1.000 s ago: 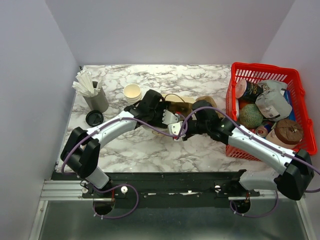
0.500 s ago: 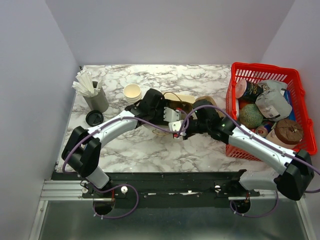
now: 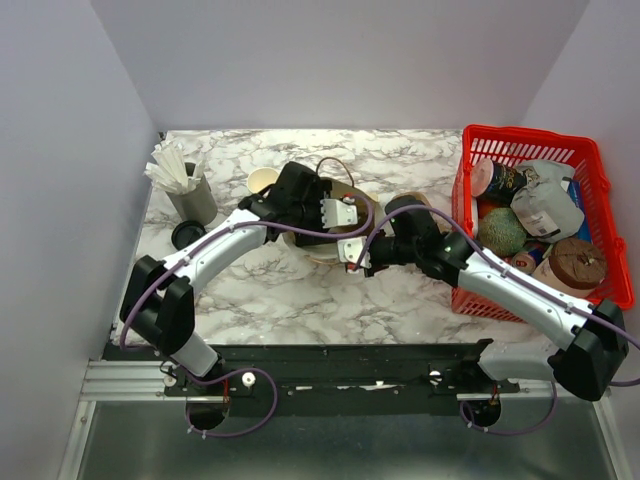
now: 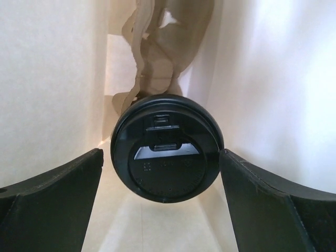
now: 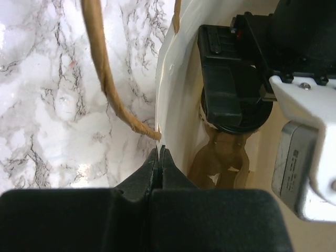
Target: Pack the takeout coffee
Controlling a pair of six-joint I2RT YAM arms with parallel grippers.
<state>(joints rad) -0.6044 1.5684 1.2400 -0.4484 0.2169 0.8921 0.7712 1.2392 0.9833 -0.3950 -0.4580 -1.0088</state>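
Observation:
The takeout coffee shows as a round black lid (image 4: 167,155) inside the paper bag (image 4: 273,79), seen from above. My left gripper (image 4: 160,153) reaches into the bag mouth with its jaws open on either side of the lid; there is a gap at the left finger, and the right finger is at the lid's edge. The top view shows the left gripper (image 3: 335,215) over the bag (image 3: 318,252). My right gripper (image 5: 159,152) is shut on the bag's white rim (image 5: 178,79), beside the twine handle (image 5: 102,68). The lid (image 5: 239,123) shows there between the left gripper's jaws.
A red basket (image 3: 470,200) full of groceries stands at the right. At the left are a grey holder of white sticks (image 3: 190,195), a loose black lid (image 3: 185,235) and a stack of lidless white cups (image 3: 262,182). The right arm crosses the table's middle.
My left gripper has moved up, and the bag's handle loop now stands up behind it. The right gripper has stayed on the bag's rim.

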